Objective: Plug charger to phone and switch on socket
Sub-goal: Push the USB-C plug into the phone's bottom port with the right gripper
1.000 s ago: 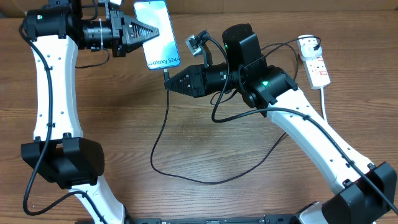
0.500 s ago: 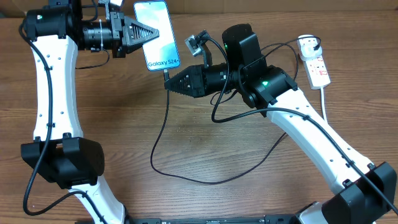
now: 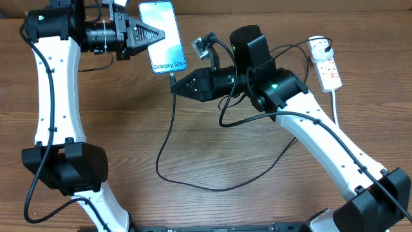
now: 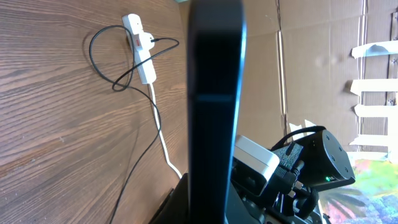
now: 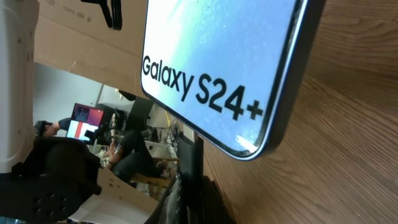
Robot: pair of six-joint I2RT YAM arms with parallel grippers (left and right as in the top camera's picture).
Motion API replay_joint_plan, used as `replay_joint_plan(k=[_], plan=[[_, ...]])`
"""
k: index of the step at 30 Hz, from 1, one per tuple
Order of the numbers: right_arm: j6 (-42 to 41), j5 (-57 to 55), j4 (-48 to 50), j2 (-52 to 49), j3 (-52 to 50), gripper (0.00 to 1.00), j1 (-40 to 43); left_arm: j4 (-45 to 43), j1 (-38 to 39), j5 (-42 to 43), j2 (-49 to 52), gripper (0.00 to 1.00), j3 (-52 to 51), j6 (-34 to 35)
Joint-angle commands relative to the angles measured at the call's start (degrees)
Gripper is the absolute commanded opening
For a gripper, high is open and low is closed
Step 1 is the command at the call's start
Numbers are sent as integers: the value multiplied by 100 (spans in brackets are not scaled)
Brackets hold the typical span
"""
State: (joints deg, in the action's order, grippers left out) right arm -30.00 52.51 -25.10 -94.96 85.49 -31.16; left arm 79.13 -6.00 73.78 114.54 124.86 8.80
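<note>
My left gripper (image 3: 153,35) is shut on the phone (image 3: 162,35), holding its left edge at the table's far side; the screen reads "Galaxy S24+". In the left wrist view the phone (image 4: 214,93) is a dark edge-on slab between the jaws. My right gripper (image 3: 174,86) is shut on the charger (image 3: 168,132) near its connector tip, right below the phone's bottom edge. In the right wrist view the connector (image 5: 189,165) stands upright just under the phone (image 5: 217,62). The charger's cable loops over the table to the socket (image 3: 327,67), where its plug sits.
The socket's thick white cord (image 3: 337,103) trails toward the front right. The socket (image 4: 140,53) also shows in the left wrist view. Cardboard walls stand behind the table.
</note>
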Motion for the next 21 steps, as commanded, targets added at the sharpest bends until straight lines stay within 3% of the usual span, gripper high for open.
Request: replay_joint_plan(k=[1,21], plan=[[-24,31,15,140,175,4,-17,15,13,319,20,4,44,-118],[-26,31,61,140,175,4,-17,68,13,317,20,4,44,-245]])
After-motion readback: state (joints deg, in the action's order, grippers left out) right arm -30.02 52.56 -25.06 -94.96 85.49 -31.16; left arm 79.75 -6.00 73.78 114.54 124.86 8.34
